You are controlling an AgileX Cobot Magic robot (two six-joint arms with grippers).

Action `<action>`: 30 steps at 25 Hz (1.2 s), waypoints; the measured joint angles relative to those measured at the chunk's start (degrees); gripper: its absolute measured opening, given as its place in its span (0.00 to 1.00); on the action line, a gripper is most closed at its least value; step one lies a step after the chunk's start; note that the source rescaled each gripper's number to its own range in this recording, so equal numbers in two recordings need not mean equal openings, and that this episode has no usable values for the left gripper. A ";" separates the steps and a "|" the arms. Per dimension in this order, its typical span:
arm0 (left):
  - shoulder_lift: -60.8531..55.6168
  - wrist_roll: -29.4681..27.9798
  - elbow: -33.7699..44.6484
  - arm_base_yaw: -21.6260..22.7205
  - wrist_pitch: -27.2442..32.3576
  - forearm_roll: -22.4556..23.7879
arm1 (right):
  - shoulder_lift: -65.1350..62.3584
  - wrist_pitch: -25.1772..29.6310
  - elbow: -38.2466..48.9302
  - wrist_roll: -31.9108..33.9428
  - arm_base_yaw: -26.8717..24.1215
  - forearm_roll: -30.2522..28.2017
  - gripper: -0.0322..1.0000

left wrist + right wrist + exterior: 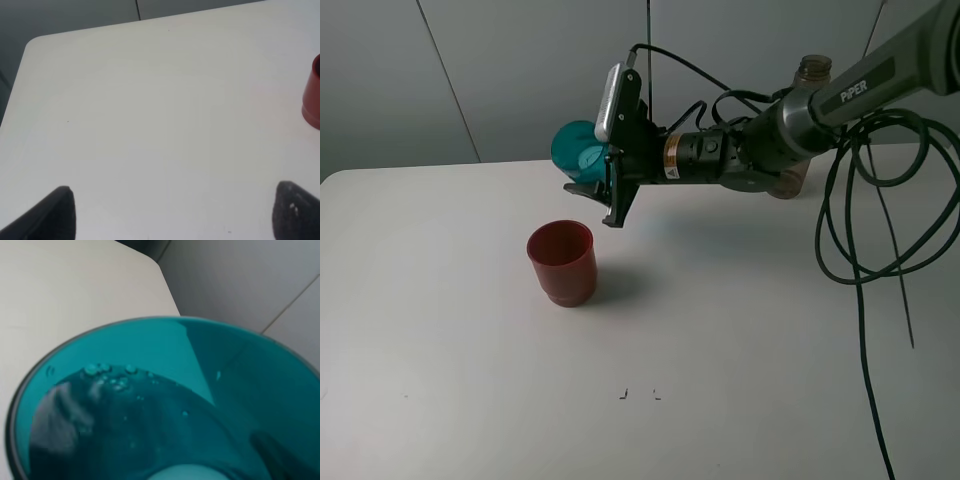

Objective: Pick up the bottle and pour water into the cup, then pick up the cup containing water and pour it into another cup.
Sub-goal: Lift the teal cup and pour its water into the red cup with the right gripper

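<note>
My right gripper [595,172] is shut on the teal cup [576,150] and holds it in the air, tipped onto its side, above and behind the red cup [562,262]. The red cup stands upright on the white table [440,300]. In the right wrist view the teal cup [150,405] fills the picture, with drops and water inside. The grey-brown bottle [812,72] stands at the back right, mostly hidden behind the right arm. My left gripper [175,212] is open and empty, high over the table, with the red cup's edge [312,92] at the side of its view.
Black cables [865,230] hang from the right arm over the table's right side. Two small dark marks [623,393] lie near the table's front. A grey wall stands behind the table.
</note>
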 joint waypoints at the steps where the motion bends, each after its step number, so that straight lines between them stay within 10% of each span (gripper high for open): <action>1: 0.00 0.00 0.00 0.00 0.00 0.00 | 0.00 0.00 0.00 -0.65 0.00 0.00 0.07; 30: 0.00 -0.39 0.00 0.00 0.00 0.00 | -0.38 0.25 0.00 -13.55 1.38 -0.12 0.07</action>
